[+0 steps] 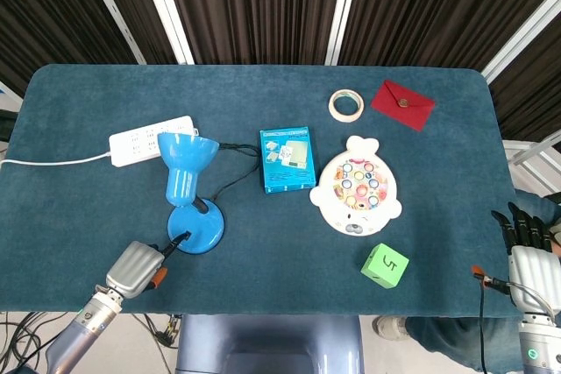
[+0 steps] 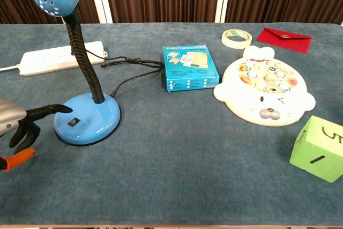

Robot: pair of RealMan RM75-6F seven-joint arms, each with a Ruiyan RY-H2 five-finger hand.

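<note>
Blue desk lamp [image 1: 188, 190] stands upright on L-centre of the blue table [image 1: 263, 260], round base [image 2: 87, 118] w/ a small black switch on top, gooseneck up to the shade at top L of the chest view. Left hand [image 1: 140, 266] is just beside the base at its front-L edge, holding nothing; one finger [image 2: 51, 109] stretched out over the base rim, tip abt at the switch, can't tell if touching; the rest curled down & apart. Lamp cord runs back to the white power strip [image 1: 151, 139] behind it. Teal box [image 1: 287, 158] lies flat to the lamp's R, then the white bear-shaped toy board [image 1: 357, 197], w/ a green cube [image 1: 385, 265] nearer the front edge. Tape roll [image 1: 346, 105] & red envelope [image 1: 402, 104] lie near the far edge. Right hand [image 1: 526, 247] sits off the table's R edge, well apart from everything, fingers straight & close together, empty.
</note>
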